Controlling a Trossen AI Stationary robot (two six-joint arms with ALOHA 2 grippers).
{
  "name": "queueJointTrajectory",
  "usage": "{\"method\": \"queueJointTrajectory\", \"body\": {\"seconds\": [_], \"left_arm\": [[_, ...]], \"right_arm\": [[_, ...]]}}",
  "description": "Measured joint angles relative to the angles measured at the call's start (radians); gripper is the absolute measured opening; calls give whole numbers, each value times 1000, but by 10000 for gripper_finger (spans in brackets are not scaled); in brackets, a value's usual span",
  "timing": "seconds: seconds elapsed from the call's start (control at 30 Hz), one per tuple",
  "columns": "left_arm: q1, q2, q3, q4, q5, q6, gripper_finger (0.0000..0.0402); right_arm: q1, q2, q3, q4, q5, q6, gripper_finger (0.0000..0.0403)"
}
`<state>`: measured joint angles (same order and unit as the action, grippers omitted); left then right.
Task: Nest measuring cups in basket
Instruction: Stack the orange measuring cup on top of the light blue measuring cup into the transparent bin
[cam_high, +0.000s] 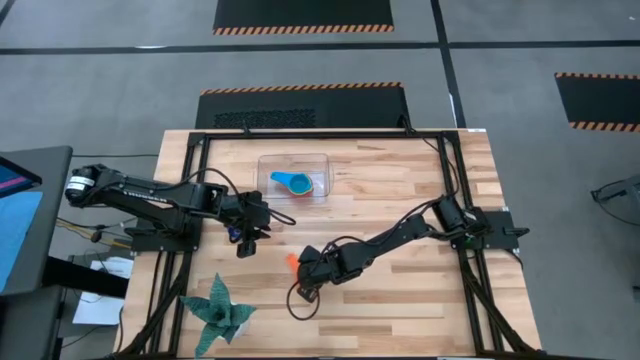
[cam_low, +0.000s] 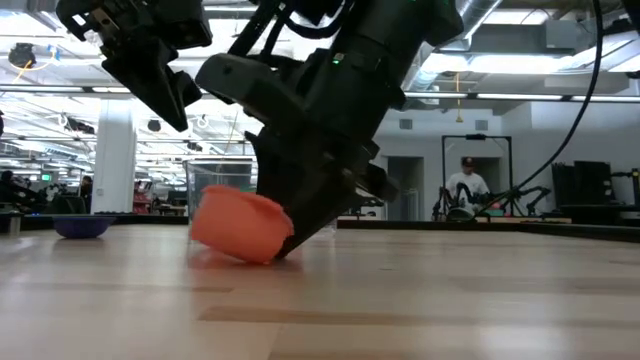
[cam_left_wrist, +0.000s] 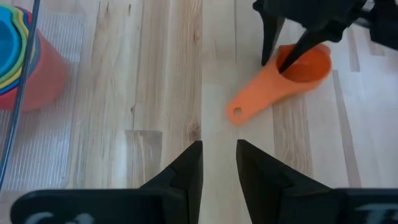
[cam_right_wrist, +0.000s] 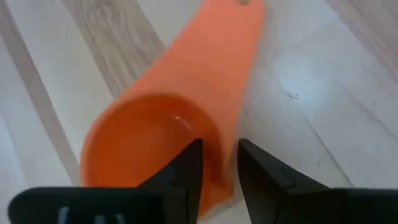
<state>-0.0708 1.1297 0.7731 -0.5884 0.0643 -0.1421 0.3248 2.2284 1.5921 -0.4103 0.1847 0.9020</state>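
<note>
— What's nearest us on the table?

— A teal spiky paper plant (cam_high: 219, 312) at the front edge, on the left arm's side. Just past it, the right gripper (cam_high: 304, 268) is down at the orange measuring cup (cam_high: 292, 261) in the middle of the wooden table (cam_high: 400, 300).

— Has it got hold of the cup?

— Not yet. Its wrist camera shows one finger inside the bowl and the other outside, closing on the rim (cam_right_wrist: 205, 140). From table height the cup (cam_low: 238, 226) is tipped on its side on the wood.

— And the other arm?

— The left gripper (cam_high: 246, 238) hangs just beside it, above the table, fingers (cam_left_wrist: 186, 177) a narrow gap apart and holding nothing.

— Where's the basket?

— Farther back, toward the far edge: the clear basket (cam_high: 266, 163) with a blue cup (cam_high: 292, 182) on top of the nested stack. Beyond the table, a person (cam_low: 464, 190) is standing at the back of the room.
</note>
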Motion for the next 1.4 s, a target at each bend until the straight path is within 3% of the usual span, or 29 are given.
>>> {"method": "queueJointTrajectory", "body": {"seconds": [0.17, 0.33, 0.5, 1.03, 1.4], "left_arm": [[0, 0, 0, 1, 0, 7, 84], [1, 0, 0, 3, -1, 8, 84], [1, 0, 0, 1, -44, 8, 84], [0, -9, 12, -1, -179, 54, 84], [0, -52, 82, -19, -256, 98, 84]], "right_arm": [[0, 1, 0, -6, 21, 7, 90], [-7, 0, 2, 15, 20, 4, 17], [-13, -40, -2, -23, 31, -20, 12], [-7, -336, 0, -312, 267, -29, 11], [-122, -395, 0, -359, 292, -228, 11]]}}
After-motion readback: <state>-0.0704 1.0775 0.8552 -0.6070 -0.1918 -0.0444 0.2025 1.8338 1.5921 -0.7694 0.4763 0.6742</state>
